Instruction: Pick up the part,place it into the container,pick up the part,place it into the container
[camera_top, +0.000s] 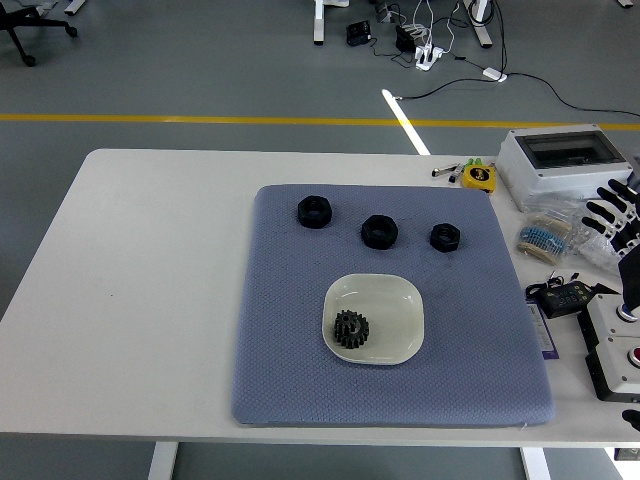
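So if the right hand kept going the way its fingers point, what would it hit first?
Probably the grey box at the table's far right; the right hand has spread fingers aimed up-left toward it, though depth is unclear.

My right hand (622, 215) is cut by the picture's right edge: only black fingers with white joints and part of the black palm show. My left hand is nowhere in frame. White and black control box (614, 358) at lower right is cropped by the same edge, its far side lost. Grey plastic enclosure with dark lid (562, 162) runs out to that edge too. Small bundle of striped parts in clear wrap (543, 242) is too small to identify. Yellow object (479, 176) near the blue-grey mat's (290, 330) far right corner: too small to name. White table's (140, 280) near right corner is cut off.
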